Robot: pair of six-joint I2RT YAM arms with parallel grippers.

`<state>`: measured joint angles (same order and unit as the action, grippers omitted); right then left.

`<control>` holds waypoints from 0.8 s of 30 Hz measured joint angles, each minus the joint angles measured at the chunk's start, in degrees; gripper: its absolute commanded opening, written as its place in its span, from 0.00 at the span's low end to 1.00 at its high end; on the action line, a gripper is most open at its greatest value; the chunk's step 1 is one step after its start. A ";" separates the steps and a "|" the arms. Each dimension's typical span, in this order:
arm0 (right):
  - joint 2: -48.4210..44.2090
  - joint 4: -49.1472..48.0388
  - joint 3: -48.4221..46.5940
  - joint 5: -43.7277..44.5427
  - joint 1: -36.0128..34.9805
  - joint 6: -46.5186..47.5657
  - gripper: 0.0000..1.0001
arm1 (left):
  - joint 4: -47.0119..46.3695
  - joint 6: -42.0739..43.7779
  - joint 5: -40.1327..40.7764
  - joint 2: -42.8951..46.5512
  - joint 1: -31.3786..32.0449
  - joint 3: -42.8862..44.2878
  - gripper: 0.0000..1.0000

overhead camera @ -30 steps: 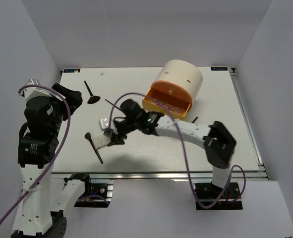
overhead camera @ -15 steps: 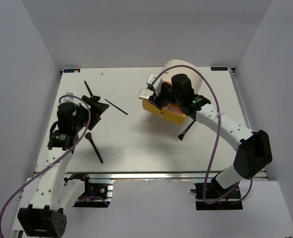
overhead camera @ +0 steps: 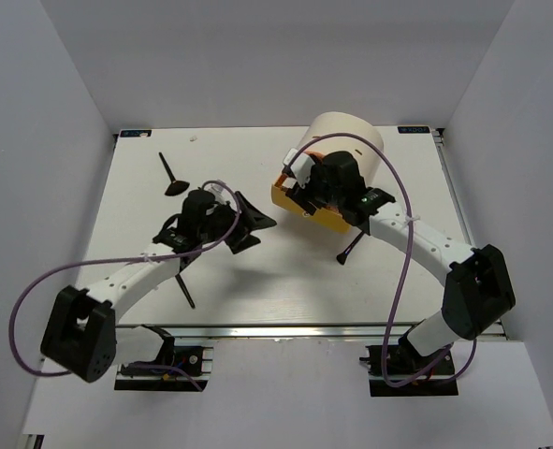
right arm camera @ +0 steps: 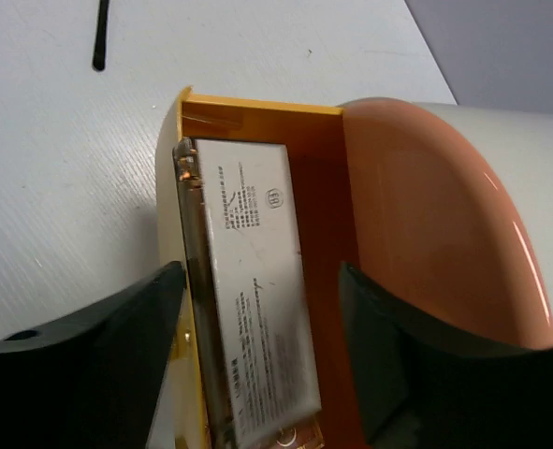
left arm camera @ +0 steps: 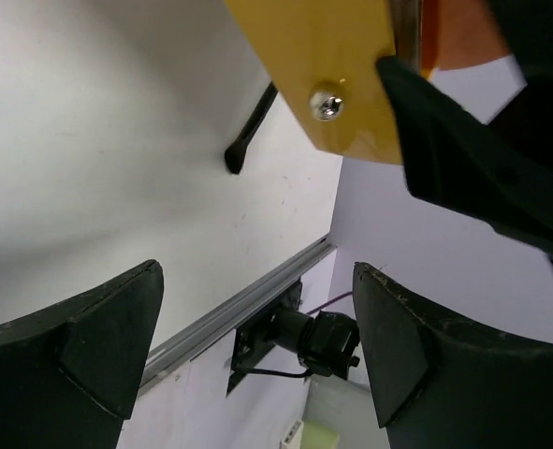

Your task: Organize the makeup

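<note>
The silvery compact (right arm camera: 257, 318) rests inside the open yellow drawer (right arm camera: 257, 117), printed back up, leaning on the drawer's front wall. My right gripper (right arm camera: 257, 271) hangs over it, open, with a gap between the compact and the right finger (right arm camera: 426, 374). From above, the right gripper (overhead camera: 304, 192) covers the drawer (overhead camera: 325, 215). My left gripper (overhead camera: 255, 232) is open and holds nothing, well above the table's middle, pointing at the drawer front (left arm camera: 327, 103). Black brushes (overhead camera: 186, 290) lie at the far left (overhead camera: 171, 176), under the left arm and right of the drawer (overhead camera: 351, 248).
The cream cylindrical drawer unit (overhead camera: 346, 140) stands at the back centre-right, its orange inner wall (right arm camera: 426, 215) beside my right fingers. The table's right rail (overhead camera: 468, 234) and front edge (overhead camera: 304, 327) bound the work area. The two grippers are close together near the drawer.
The left arm swung from the left side to the table's middle. My right gripper carried the compact over to the drawer and its jaws spread wider.
</note>
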<state>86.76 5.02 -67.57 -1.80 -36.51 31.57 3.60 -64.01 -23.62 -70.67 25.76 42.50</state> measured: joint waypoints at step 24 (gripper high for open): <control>-5.29 3.80 -11.04 -14.10 14.36 -8.61 0.00 | -13.77 -3.34 -2.51 -31.04 3.34 15.56 0.33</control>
<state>81.47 8.82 -78.61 -15.90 -22.15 22.96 -10.17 -67.35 -26.13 -101.71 29.10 58.06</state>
